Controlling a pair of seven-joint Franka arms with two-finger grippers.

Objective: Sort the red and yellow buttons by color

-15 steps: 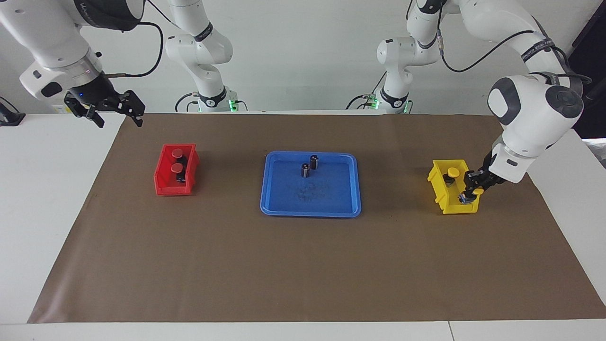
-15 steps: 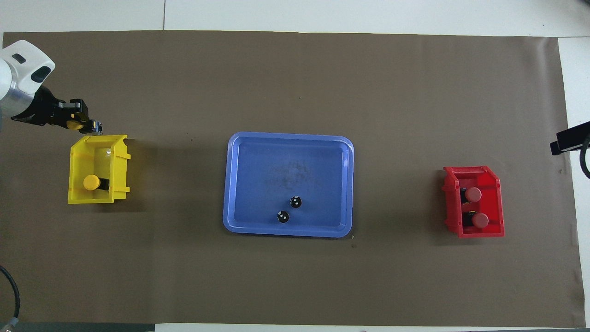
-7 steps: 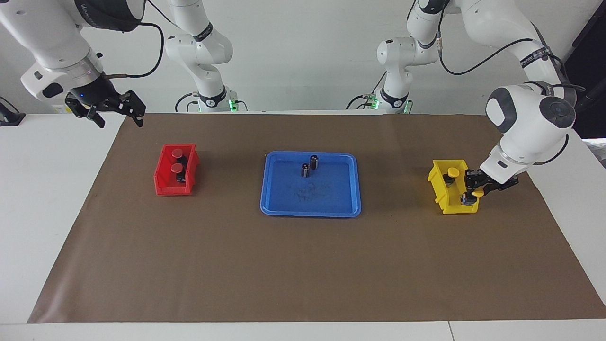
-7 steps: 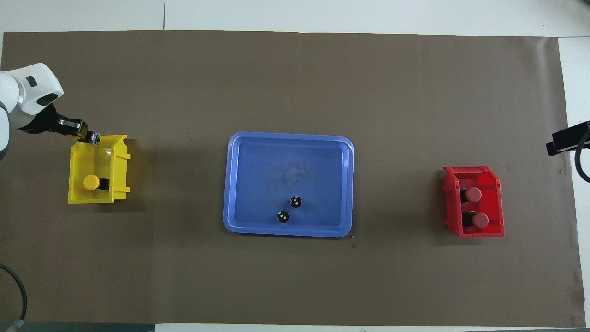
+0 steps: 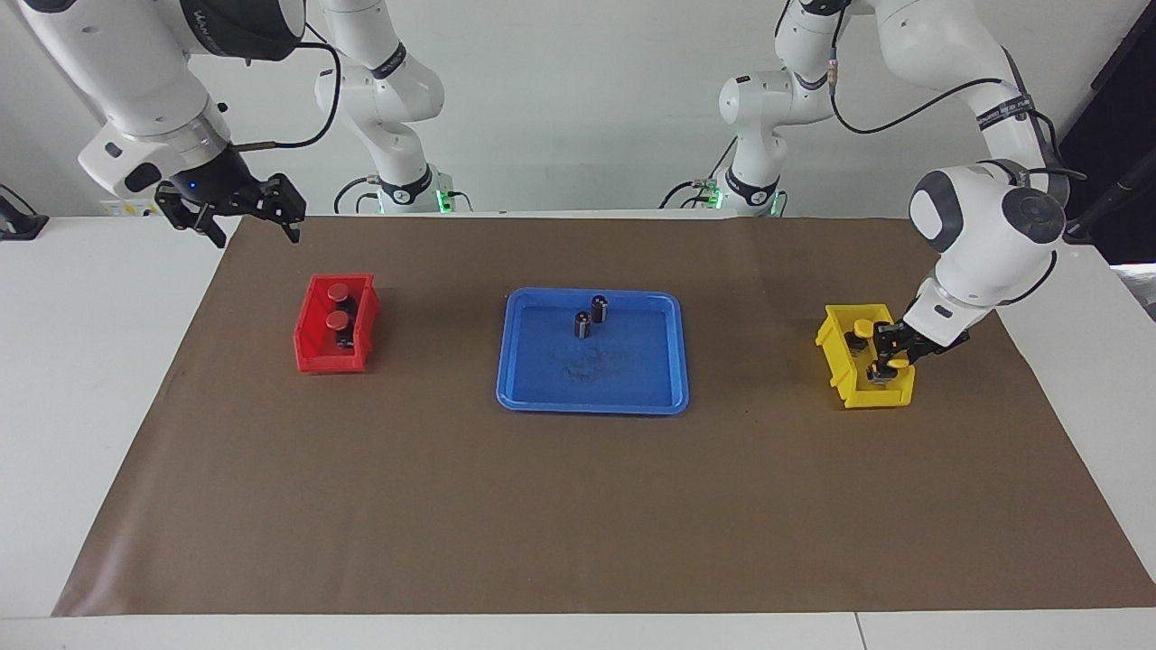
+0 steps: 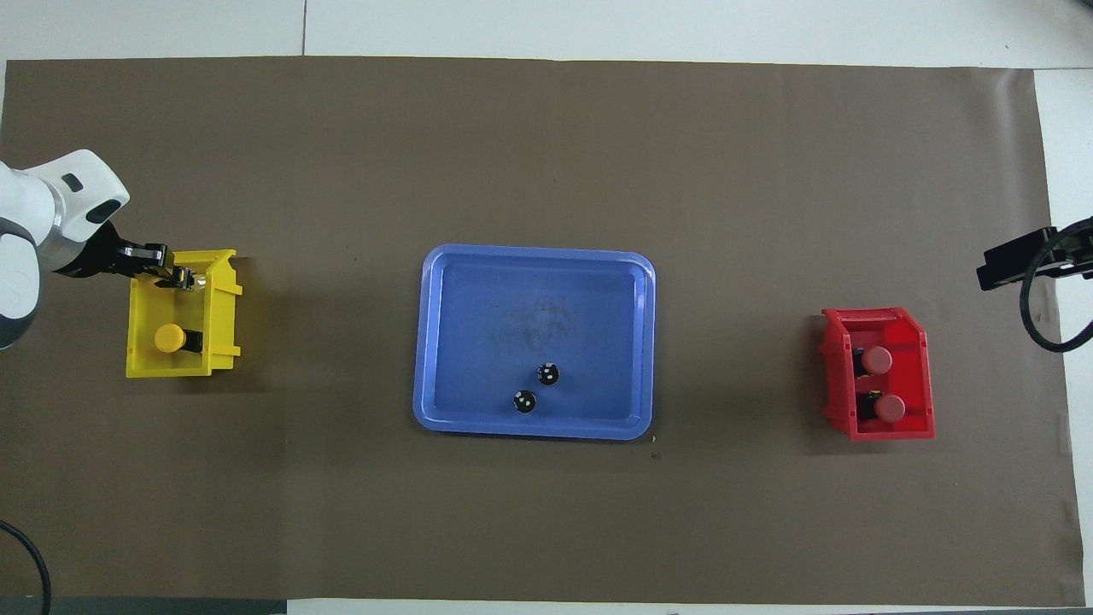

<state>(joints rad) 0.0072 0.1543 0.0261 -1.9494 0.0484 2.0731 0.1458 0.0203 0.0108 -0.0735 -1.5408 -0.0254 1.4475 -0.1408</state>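
Two red buttons point(image 5: 338, 307), domed caps.

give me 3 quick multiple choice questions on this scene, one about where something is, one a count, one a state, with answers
1. Where are the two dark capless cylinders?
A. in the blue tray
B. in the red bin
C. on the bare brown mat

2. How many red buttons lie in the red bin?
A. none
B. two
C. four

3. What is the left gripper doing?
A. waiting with nothing in it over the blue tray
B. holding a red button over the red bin
C. holding a yellow button over the yellow bin

Answers:
1. A: both cylinders stand inside the blue tray, in the part nearer the robots.
2. B: two red buttons show in that bin.
3. C: its fingers are shut on a yellow button over the yellow bin, where another yellow button already lies; the right gripper waits, open, near the red bin's end.
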